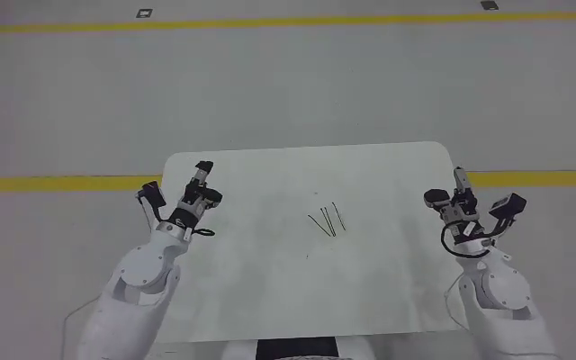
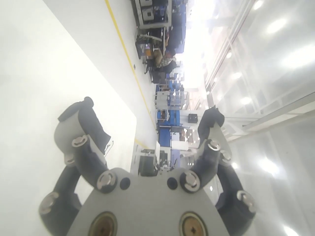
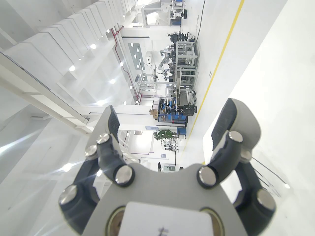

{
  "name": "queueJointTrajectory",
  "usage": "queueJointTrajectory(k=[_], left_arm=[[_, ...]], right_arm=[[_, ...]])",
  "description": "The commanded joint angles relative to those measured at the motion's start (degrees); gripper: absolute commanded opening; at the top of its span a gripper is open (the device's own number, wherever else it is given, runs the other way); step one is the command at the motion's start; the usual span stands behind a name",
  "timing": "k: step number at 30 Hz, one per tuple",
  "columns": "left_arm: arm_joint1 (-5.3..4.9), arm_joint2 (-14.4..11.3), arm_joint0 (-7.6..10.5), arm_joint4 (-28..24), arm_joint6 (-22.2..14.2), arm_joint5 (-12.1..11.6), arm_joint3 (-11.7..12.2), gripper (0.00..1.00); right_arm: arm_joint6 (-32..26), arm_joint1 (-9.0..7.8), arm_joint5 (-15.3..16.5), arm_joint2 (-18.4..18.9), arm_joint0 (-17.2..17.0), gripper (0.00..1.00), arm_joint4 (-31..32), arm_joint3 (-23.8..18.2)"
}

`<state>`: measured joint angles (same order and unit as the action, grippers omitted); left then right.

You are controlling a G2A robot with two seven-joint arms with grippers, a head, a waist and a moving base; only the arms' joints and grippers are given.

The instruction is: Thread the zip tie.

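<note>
One table bears what look like three thin black zip ties, fanned near its middle, though a fourth may hide among them. Two grippers show: the left gripper and the right gripper. Two yellow floor lines cross the floor.

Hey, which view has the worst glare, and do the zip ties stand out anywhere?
Left wrist view: worst, bright hall light washes over the table edge beyond the left gripper. Right wrist view: ceiling lamps flare, straight lines bow. Top view: even light, dark zip ties stand out on the white table.
</note>
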<state>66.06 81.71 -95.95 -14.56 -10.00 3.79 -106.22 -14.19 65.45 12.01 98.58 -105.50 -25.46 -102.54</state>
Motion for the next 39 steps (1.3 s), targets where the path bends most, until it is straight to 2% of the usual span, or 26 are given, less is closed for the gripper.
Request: queueJointTrajectory(k=[1,8,10,15,18,20,33,34,35,36,38,39], left_arm=[[-0.03,-0.3,-0.01,0.3,-0.4,0.3,-0.1,1.00],[-0.03,-0.3,-0.01,0.3,-0.4,0.3,-0.1,1.00],[-0.16,-0.6,0.18,2.6,-1.2,0.5,-0.2,1.00],[-0.50,-4.7,2.16,11.0,-7.4,2.5,-0.6,1.00],[-0.46,-7.7,3.59,15.3,-8.7,4.7,-0.5,1.00],[-0.29,-9.6,4.36,15.7,-9.5,4.6,-1.3,1.00],[-0.29,-9.6,4.36,15.7,-9.5,4.6,-1.3,1.00],[-0.37,-10.8,4.61,17.5,-11.5,6.1,-1.7,1.00],[-0.44,-14.1,7.67,22.6,-16.9,12.5,-4.0,1.00],[-0.27,-15.5,9.57,22.6,-18.6,15.0,-4.6,1.00],[-0.01,-18.0,12.64,23.8,-21.8,15.7,-2.8,1.00],[0.29,-19.9,14.87,24.9,-23.4,15.7,-2.0,1.00]], right_arm=[[-1.7,-0.04,1.1,1.1,-0.9,1.00,-0.7,0.6],[-1.7,-0.04,1.1,1.1,-0.9,1.00,-0.7,0.6],[-2.0,-0.03,0.9,1.0,-0.9,1.00,-0.8,0.9],[-7.4,-0.15,1.9,3.4,-1.4,1.00,-4.3,4.8],[-10.0,-0.23,2.5,5.2,-1.7,1.00,-6.4,6.6],[-10.0,-0.13,1.9,6.0,-1.7,1.00,-9.0,7.6],[-9.7,-0.09,1.9,6.5,-1.6,1.00,-9.9,8.0],[-9.7,-0.09,1.9,6.5,-1.6,1.00,-9.9,8.0],[-9.7,-0.09,1.9,6.5,-1.6,1.00,-9.9,8.0],[-9.7,-0.09,1.9,6.5,-1.6,1.00,-9.9,8.0],[-9.7,-0.09,1.9,6.5,-1.6,1.00,-9.9,8.0],[-9.7,-0.09,1.9,6.5,-1.6,1.00,-9.9,8.0]])
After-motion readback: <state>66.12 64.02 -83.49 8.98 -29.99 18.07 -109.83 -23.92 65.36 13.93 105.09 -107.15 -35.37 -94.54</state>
